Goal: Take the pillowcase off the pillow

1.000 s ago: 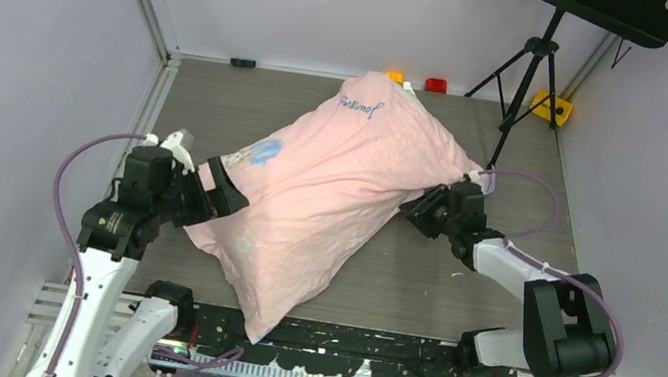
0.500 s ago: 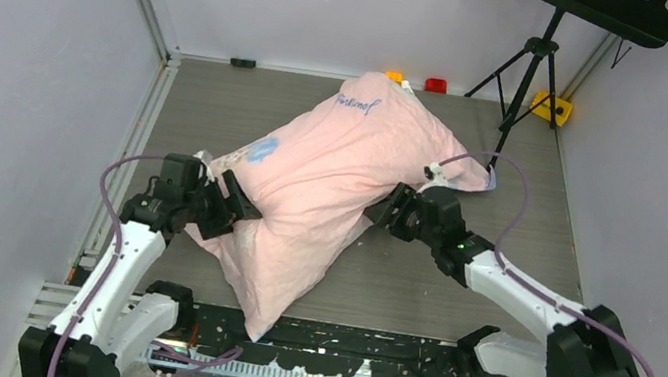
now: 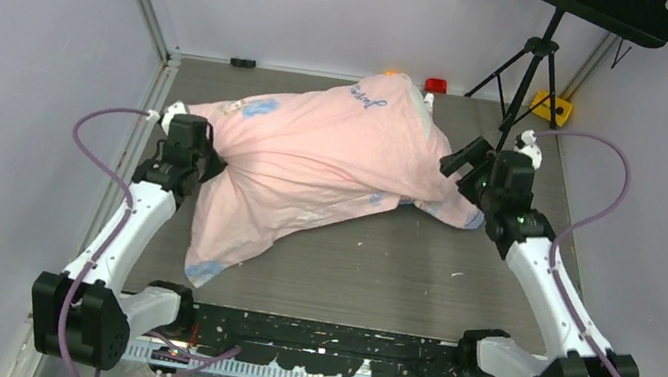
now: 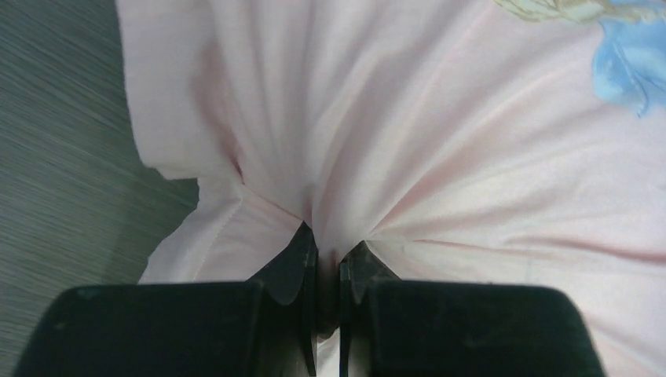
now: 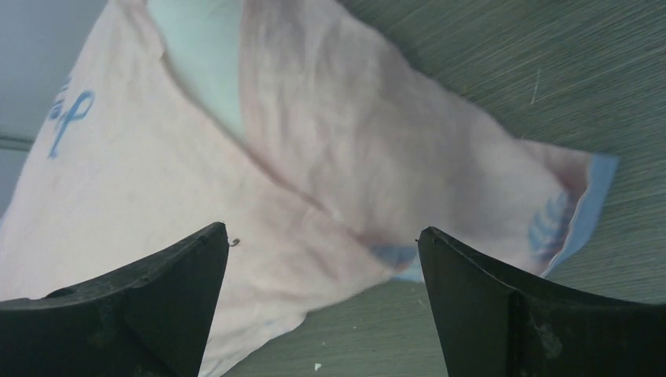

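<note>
The pale pink pillowcase (image 3: pixel 325 157) lies crumpled across the table, with blue writing (image 3: pixel 369 99) at its far end and a limp flap (image 3: pixel 210 255) trailing toward the front. The pillow is hidden inside it; a whitish patch (image 5: pixel 196 63) shows at the far end, and I cannot tell if that is the pillow. My left gripper (image 3: pixel 209 166) (image 4: pixel 328 247) is shut on a gathered fold of the pillowcase (image 4: pixel 393 141) at its left end. My right gripper (image 3: pixel 466 159) (image 5: pixel 322 236) hangs open above the blue-edged right corner (image 5: pixel 565 212), holding nothing.
A black tripod (image 3: pixel 529 68) stands at the back right beside a yellow block (image 3: pixel 550 106). Small red (image 3: pixel 436 85) and orange (image 3: pixel 393 74) items and a black piece (image 3: pixel 243 63) sit along the back wall. Side walls close in left and right.
My left gripper closed on the pillowcase and drew its left end back and leftward. My right gripper opened, let the cloth go and moved back to the right. The bundle swung toward the back.
</note>
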Available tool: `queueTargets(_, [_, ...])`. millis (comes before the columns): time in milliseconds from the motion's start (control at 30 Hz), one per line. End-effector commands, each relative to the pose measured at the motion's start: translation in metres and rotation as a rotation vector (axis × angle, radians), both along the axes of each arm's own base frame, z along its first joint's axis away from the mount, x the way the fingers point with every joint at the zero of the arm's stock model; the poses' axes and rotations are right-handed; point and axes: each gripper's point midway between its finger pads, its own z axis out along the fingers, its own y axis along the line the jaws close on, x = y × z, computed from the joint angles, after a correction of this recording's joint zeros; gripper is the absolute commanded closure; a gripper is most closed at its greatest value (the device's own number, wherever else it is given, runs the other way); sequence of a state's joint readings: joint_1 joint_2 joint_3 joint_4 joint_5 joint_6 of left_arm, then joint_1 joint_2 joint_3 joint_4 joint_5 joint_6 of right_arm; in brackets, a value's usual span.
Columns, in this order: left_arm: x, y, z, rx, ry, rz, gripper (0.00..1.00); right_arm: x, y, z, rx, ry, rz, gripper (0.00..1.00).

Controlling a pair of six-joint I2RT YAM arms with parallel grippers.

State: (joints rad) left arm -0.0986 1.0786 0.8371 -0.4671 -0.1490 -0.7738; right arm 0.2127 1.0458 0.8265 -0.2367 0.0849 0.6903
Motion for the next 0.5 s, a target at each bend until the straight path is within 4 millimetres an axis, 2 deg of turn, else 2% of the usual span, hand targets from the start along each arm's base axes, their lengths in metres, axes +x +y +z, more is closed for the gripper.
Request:
queueTargets(0, [0.035, 0.06, 0.057, 0.248, -0.181, 0.179, 0.98, 0.028, 0.0, 0.001, -0.009, 0.047, 0.067, 0.05])
queueTargets(67, [0.06, 0.035, 0.06, 0.247, -0.26, -0.01, 0.86, 0.04, -0.005, 0.003, -0.062, 0.044, 0.063, 0.05])
queueTargets(100, [0.067, 0.024, 0.059, 0.229, -0.262, -0.075, 0.73, 0.047, -0.005, 0.004, -0.074, 0.038, 0.067, 0.05])
queueTargets(167, [0.071, 0.013, 0.058, 0.199, -0.209, -0.136, 0.52, 0.056, 0.004, 0.0, -0.068, 0.052, 0.118, 0.05])
queueTargets(200, [0.071, 0.01, 0.058, 0.191, -0.188, -0.15, 0.46, 0.059, 0.014, -0.003, -0.046, 0.062, 0.168, 0.06])
queueTargets(267, [0.066, 0.014, 0.065, 0.195, -0.162, -0.126, 0.35, 0.06, 0.037, -0.011, 0.028, 0.085, 0.276, 0.09])
queueTargets(300, [0.06, 0.018, 0.07, 0.209, -0.15, -0.112, 0.26, 0.06, 0.044, -0.015, 0.058, 0.094, 0.303, 0.1])
queueTargets(333, [0.053, 0.023, 0.079, 0.224, -0.142, -0.093, 0.06, 0.06, 0.048, -0.018, 0.076, 0.099, 0.324, 0.12])
queueTargets(400, [0.032, 0.031, 0.092, 0.229, -0.133, -0.048, 0.01, 0.059, 0.052, -0.027, 0.083, 0.122, 0.345, 0.17])
queueTargets(467, [0.016, 0.021, 0.106, 0.18, -0.165, -0.079, 0.0, 0.059, 0.054, -0.035, 0.086, 0.138, 0.359, 0.17])
